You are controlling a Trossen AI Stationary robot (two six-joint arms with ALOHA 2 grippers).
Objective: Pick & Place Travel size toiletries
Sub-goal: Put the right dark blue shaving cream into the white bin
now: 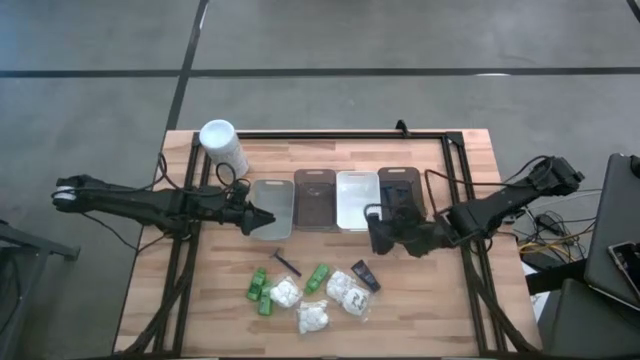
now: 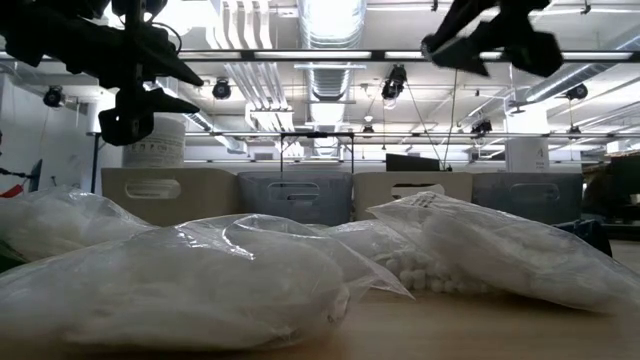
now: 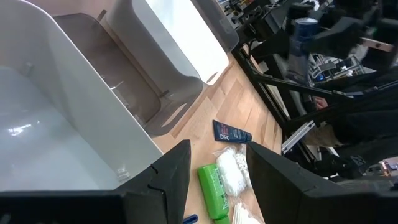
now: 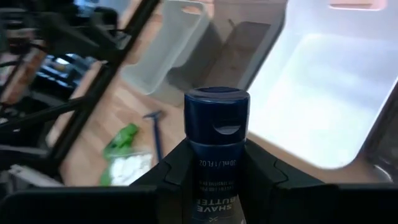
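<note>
The travel size toiletries lie near the table's front edge: green bottles (image 1: pixel 260 290) (image 1: pixel 317 278), white packets (image 1: pixel 313 317) (image 1: pixel 350 292), a black tube (image 1: pixel 365 275) and a razor (image 1: pixel 285 262). My right gripper (image 1: pixel 378 232) hangs over the near ends of the two right trays, shut on a dark blue tube (image 4: pixel 216 143). My left gripper (image 1: pixel 264 222) stands open with nothing between its fingers, at the near end of the leftmost tray (image 1: pixel 272 200). In the left wrist view a green bottle (image 3: pixel 212 186) and a dark tube (image 3: pixel 231 133) lie beyond my left gripper (image 3: pixel 217 168). My right gripper pinches the dark blue tube's printed body (image 4: pixel 214 171) between its two fingers (image 4: pixel 177 171), one on each side. The tube lies along the fingers, and its capped end (image 4: pixel 216 112) sticks out past their tips. It is lifted clear, above the trays and the table.
Four trays stand side by side across the table's middle: grey (image 1: pixel 272 200), brown (image 1: pixel 315 200), white (image 1: pixel 357 198) and dark (image 1: pixel 400 190). A tall white container (image 1: pixel 224 147) stands at the far left. A black frame (image 1: pixel 330 135) borders the work area.
</note>
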